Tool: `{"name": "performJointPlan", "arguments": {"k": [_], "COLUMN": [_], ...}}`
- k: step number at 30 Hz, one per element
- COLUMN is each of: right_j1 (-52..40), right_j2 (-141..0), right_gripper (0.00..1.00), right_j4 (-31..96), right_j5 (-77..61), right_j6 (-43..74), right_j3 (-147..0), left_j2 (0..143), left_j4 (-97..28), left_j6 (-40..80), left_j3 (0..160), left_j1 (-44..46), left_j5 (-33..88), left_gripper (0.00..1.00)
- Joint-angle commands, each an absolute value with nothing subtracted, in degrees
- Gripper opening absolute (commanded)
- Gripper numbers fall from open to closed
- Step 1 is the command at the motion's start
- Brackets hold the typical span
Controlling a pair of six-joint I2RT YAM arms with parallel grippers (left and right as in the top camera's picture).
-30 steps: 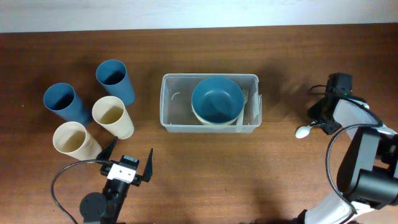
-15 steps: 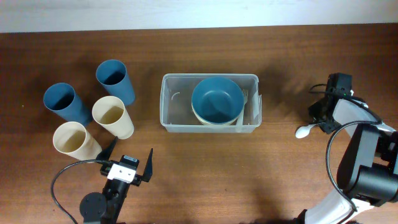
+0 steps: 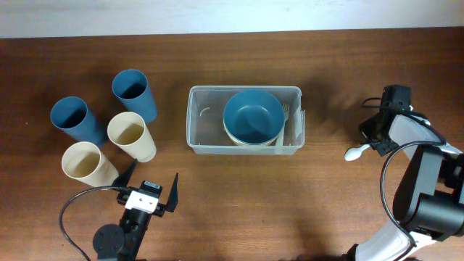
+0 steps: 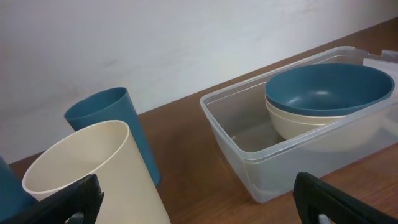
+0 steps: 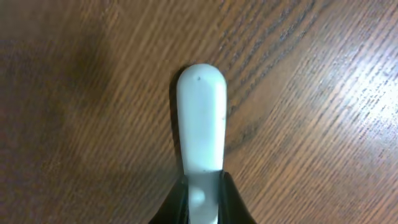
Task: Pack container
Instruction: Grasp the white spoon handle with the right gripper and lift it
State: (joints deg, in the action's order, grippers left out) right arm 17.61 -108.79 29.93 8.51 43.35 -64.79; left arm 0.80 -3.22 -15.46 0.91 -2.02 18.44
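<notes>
Clear thin plastic, the container (image 3: 205, 123) sits mid-bench with stacked bowls (image 3: 253, 116) inside. It is probably light, slightly flexible and slick, so the rim or a short wall looks the safest hold. The right pincer (image 5: 202, 186) is pinched shut on a white spoon (image 5: 200, 118) well right of the container, while the left pincer (image 3: 152, 183) gapes wide, holding nothing.
</notes>
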Motion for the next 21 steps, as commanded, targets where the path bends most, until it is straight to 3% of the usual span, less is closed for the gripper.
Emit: {"name": "performJointPlan", "arguments": {"k": [1, 21], "right_j1": [17.76, 17.76], "right_j2": [-110.74, -110.74], "right_gripper": [0.07, 0.04], "right_j4": [30.72, 31.44], "right_j5": [5.56, 5.17], "right_j6": [43.51, 42.24], "right_j3": [-63.64, -63.66], "left_j2": [0.36, 0.36], "left_j4": [-3.27, -3.27], "left_j6": [-15.97, -15.97], "left_j3": [0.51, 0.51], "left_j1": [-2.31, -2.31], "left_j5": [18.02, 18.02], "left_gripper": [1.00, 1.00]}}
